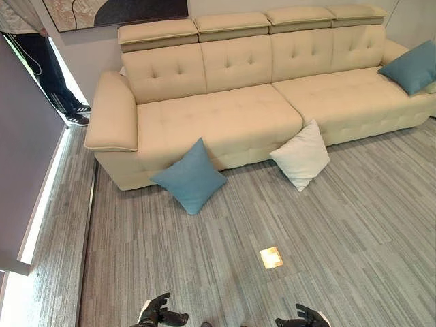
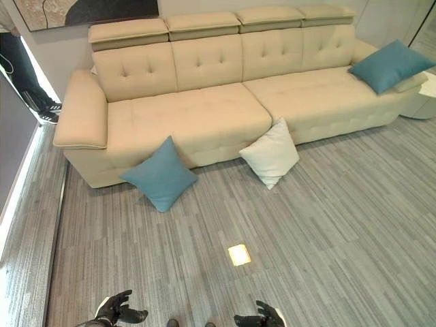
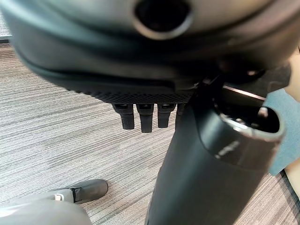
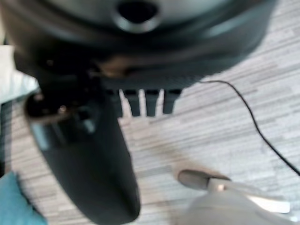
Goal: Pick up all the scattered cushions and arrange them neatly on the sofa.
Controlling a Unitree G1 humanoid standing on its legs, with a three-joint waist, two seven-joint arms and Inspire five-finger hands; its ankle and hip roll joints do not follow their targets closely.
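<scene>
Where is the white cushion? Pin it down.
The white cushion stands on the floor, leaning against the sofa front near its middle, right of the blue floor cushion.

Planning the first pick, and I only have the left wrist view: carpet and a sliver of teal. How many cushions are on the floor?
Observer: Two, both leaning on the front of the beige tufted sofa: a teal square fabric cushion and a white square fabric cushion.
Operator: Any on the seat?
Observer: Yes, a second teal square cushion at the sofa's right end.
Operator: Hands free?
Observer: Left hand and right hand are open and hold nothing.
</scene>
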